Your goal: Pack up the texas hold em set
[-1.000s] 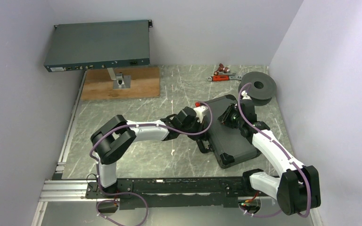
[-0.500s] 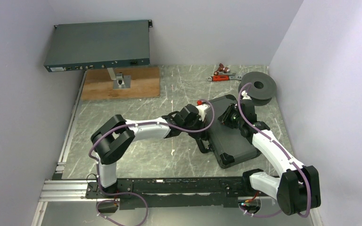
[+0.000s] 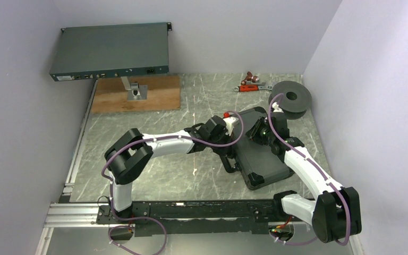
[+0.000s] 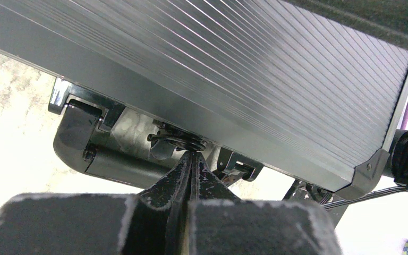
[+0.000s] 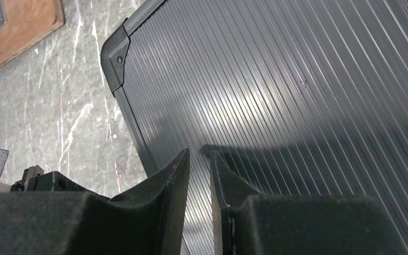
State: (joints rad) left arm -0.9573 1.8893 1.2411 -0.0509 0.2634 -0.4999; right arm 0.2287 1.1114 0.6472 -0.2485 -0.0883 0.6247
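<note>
The black ribbed case (image 3: 263, 156) lies shut on the marble table, its handle (image 3: 228, 164) facing left. My left gripper (image 3: 232, 142) is shut, its tips (image 4: 191, 155) against a metal latch (image 4: 178, 141) under the lid's edge, beside the handle (image 4: 95, 154). My right gripper (image 3: 258, 134) rests on the case lid (image 5: 297, 79) near its far left corner (image 5: 118, 58); its fingers (image 5: 199, 155) are almost together with nothing between them. The card boxes, chips and discs are out of view.
A big black spool (image 3: 291, 97) stands just behind the case on the right. A red-handled tool (image 3: 252, 85) lies at the back. A wooden board (image 3: 135, 94) with a stand carries a grey rack unit (image 3: 111, 50) at the back left.
My left gripper has barely moved. The right arm and the case have barely moved.
</note>
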